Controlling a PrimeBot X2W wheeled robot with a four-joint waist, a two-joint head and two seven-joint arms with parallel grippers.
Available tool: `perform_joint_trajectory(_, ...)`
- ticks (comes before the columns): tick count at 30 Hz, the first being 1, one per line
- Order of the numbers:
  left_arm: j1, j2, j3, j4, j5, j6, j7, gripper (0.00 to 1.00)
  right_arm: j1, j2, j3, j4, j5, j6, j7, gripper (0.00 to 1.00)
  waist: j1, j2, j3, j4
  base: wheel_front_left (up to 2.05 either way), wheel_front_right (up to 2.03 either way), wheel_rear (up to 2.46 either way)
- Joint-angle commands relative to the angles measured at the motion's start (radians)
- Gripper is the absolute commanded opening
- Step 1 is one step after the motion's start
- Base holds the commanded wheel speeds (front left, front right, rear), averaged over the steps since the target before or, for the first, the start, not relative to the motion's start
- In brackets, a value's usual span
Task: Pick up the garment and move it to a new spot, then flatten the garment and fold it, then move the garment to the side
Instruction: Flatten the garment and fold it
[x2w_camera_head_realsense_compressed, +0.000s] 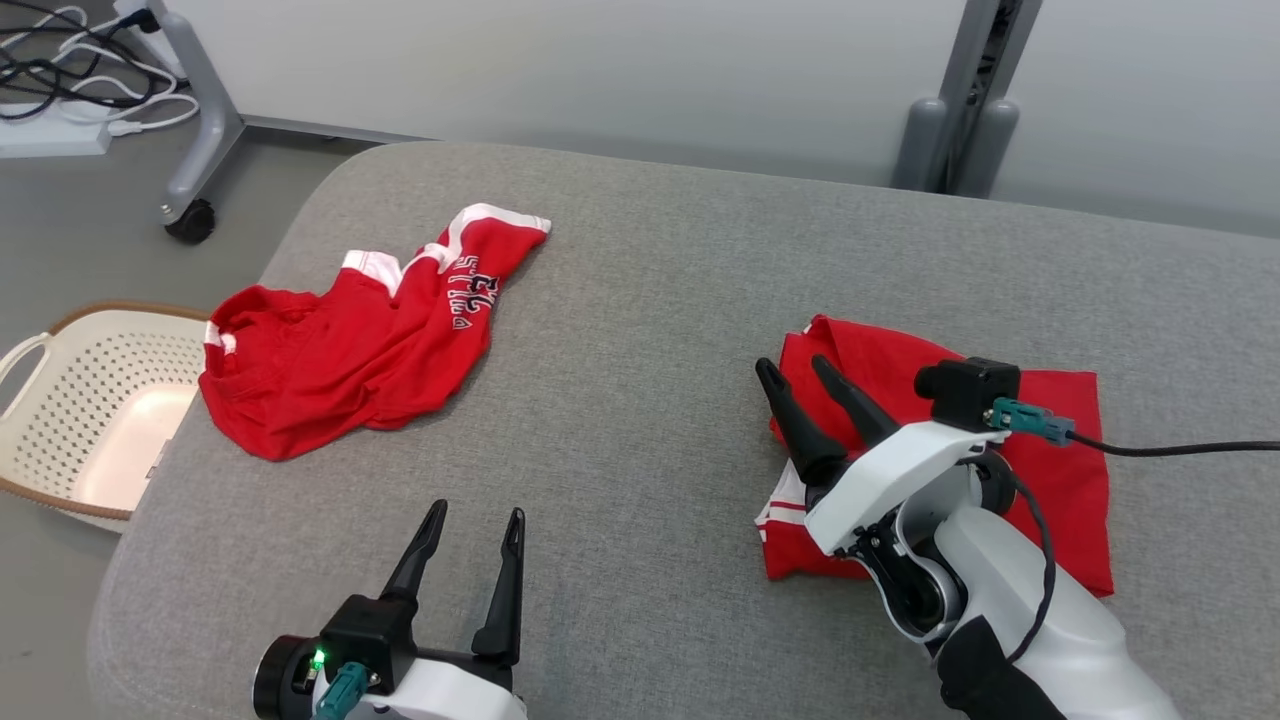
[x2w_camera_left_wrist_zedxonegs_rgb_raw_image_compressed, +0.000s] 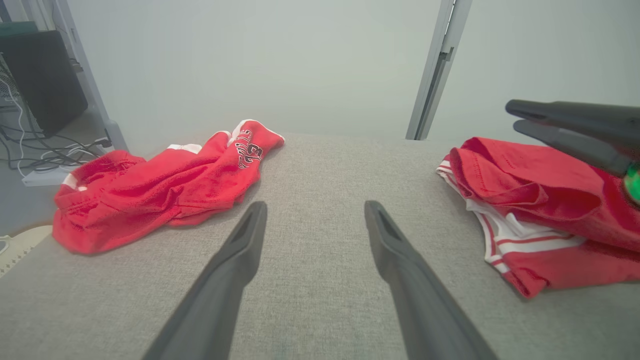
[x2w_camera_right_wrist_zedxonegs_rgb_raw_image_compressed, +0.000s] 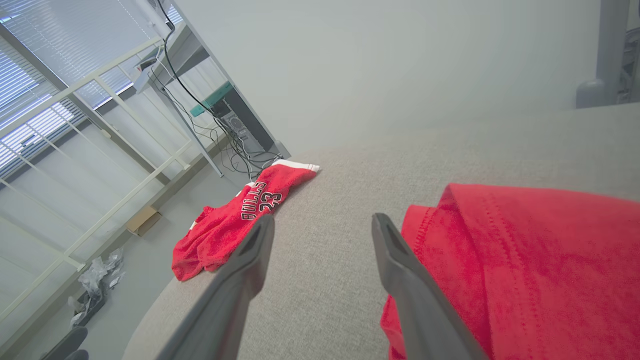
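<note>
A folded red garment (x2w_camera_head_realsense_compressed: 1075, 500) with white trim lies at the right of the grey padded surface (x2w_camera_head_realsense_compressed: 650, 300). My right gripper (x2w_camera_head_realsense_compressed: 795, 368) hovers over its left edge, open, with nothing between its fingers (x2w_camera_right_wrist_zedxonegs_rgb_raw_image_compressed: 322, 220); the red cloth (x2w_camera_right_wrist_zedxonegs_rgb_raw_image_compressed: 525, 260) lies just to the right of them. A second red garment (x2w_camera_head_realsense_compressed: 350, 360), crumpled and printed with lettering, lies at the far left (x2w_camera_left_wrist_zedxonegs_rgb_raw_image_compressed: 150, 190) (x2w_camera_right_wrist_zedxonegs_rgb_raw_image_compressed: 230, 225). My left gripper (x2w_camera_head_realsense_compressed: 477, 512) stands open and empty over bare fabric near the front edge (x2w_camera_left_wrist_zedxonegs_rgb_raw_image_compressed: 315, 210), between the two garments. In the left wrist view the folded garment (x2w_camera_left_wrist_zedxonegs_rgb_raw_image_compressed: 540, 200) sits under the right gripper's fingers (x2w_camera_left_wrist_zedxonegs_rgb_raw_image_compressed: 565, 120).
A cream perforated basket (x2w_camera_head_realsense_compressed: 50, 420) stands on the floor beside the surface's left edge. A wheeled grey stand leg (x2w_camera_head_realsense_compressed: 195, 130) and loose cables (x2w_camera_head_realsense_compressed: 60, 60) are at the back left, and a grey post (x2w_camera_head_realsense_compressed: 960, 110) is behind the surface.
</note>
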Motion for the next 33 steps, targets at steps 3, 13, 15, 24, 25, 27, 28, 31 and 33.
perform_joint_trajectory(3,-0.009,0.004,0.02,-0.012,0.004,0.009,-0.004,1.0,-0.03,-0.009,-0.014,0.013,-0.049,0.0,-0.049,1.0,0.0,-0.0001,-0.01,-0.043,0.0,0.0,0.0)
perform_joint_trajectory(13,-0.007,0.003,0.074,-0.05,-0.037,0.041,-0.004,1.0,0.003,-0.035,-0.246,0.024,-0.345,0.0,-0.084,1.0,0.0,-0.0001,-0.011,-0.15,0.0,0.0,0.0)
perform_joint_trajectory(15,-0.008,0.004,0.079,-0.061,-0.044,0.051,-0.004,1.0,0.038,-0.044,-0.298,-0.005,-0.414,0.0,-0.084,1.0,0.0,-0.0001,-0.011,-0.166,0.0,0.0,0.0)
perform_joint_trajectory(24,-0.003,0.004,0.077,-0.075,-0.041,0.062,-0.004,1.0,0.213,-0.051,-0.459,-0.159,-0.579,0.0,-0.084,1.0,0.0,-0.0001,-0.026,-0.222,0.0,0.0,0.0)
perform_joint_trajectory(25,0.0,0.004,0.074,-0.074,-0.039,0.062,-0.004,1.0,0.234,-0.047,-0.472,-0.175,-0.588,0.0,-0.084,1.0,0.0,-0.0001,-0.03,-0.226,0.0,0.0,0.0)
perform_joint_trajectory(27,0.008,0.004,0.069,-0.075,-0.035,0.061,-0.004,1.0,0.275,-0.039,-0.495,-0.209,-0.601,0.0,-0.084,1.0,0.0,-0.0001,-0.038,-0.233,0.0,0.0,0.0)
perform_joint_trajectory(28,0.011,0.004,0.067,-0.075,-0.032,0.059,-0.004,1.0,0.295,-0.035,-0.507,-0.226,-0.606,0.0,-0.084,1.0,0.0,-0.0001,-0.042,-0.236,0.0,0.0,0.0)
perform_joint_trajectory(31,0.021,0.004,0.064,-0.072,-0.025,0.054,-0.004,1.0,0.347,-0.027,-0.527,-0.264,-0.617,0.0,-0.084,1.0,0.0,-0.0001,-0.053,-0.246,0.0,0.0,0.0)
perform_joint_trajectory(33,0.023,0.004,0.063,-0.072,-0.024,0.053,-0.004,1.0,0.375,-0.021,-0.539,-0.281,-0.619,0.0,-0.084,1.0,0.0,-0.0001,-0.06,-0.251,0.0,0.0,0.0)
